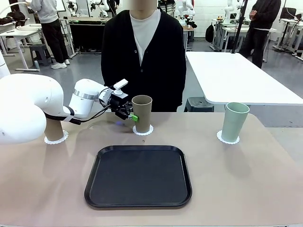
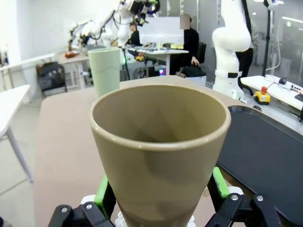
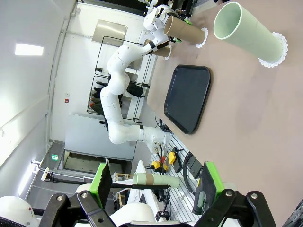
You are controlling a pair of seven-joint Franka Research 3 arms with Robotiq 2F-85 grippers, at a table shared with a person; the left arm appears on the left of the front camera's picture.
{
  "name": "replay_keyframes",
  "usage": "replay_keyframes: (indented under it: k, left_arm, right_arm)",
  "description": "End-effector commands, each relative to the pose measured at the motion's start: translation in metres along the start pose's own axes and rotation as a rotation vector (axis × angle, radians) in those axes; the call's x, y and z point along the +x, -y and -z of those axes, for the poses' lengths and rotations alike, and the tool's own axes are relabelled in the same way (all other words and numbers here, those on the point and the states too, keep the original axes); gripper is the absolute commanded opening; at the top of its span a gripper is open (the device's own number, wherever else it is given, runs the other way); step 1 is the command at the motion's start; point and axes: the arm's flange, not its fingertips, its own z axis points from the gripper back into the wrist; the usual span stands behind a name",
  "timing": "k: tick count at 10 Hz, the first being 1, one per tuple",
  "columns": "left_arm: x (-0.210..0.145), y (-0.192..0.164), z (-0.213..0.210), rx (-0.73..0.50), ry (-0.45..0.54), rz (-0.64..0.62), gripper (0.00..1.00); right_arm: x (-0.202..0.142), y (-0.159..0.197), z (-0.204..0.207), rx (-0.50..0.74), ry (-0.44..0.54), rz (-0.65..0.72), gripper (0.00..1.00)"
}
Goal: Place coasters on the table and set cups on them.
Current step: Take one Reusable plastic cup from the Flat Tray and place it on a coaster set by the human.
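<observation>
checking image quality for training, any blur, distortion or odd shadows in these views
Front view: sharp and evenly lit, with soft shadows beside the black tray and the mint cup. Left wrist view: the tan cup looms large and bulges from wide-angle distortion, its base soft. Right wrist view: rolled sideways, so the table runs vertically and the room's lines bend.

black tray (image 1: 138, 176) mid-table, cups (image 1: 141, 113) behind, edges (image 1: 265, 179) open
</observation>
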Motion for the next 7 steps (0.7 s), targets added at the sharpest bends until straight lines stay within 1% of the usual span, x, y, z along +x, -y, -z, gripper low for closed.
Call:
replay_keyframes:
  k: [1,2,7]
  left_arm:
    - [0.0033,-0.0123,-0.0086,-0.026,-0.031,-0.025,1.00]
    - [0.0043,-0.0121,-0.0087,-0.025,-0.039,-0.025,1.00]
    - [0.0116,-0.0100,-0.0102,-0.022,-0.145,-0.018,1.00]
  right_arm:
    - [-0.0003,-0.0001,-0.0007,0.003,0.002,0.004,1.00]
    - [-0.0003,-0.0001,-0.0007,0.003,0.002,0.004,1.00]
    - [-0.0003,-0.0001,-0.0007,0.003,0.002,0.004,1.00]
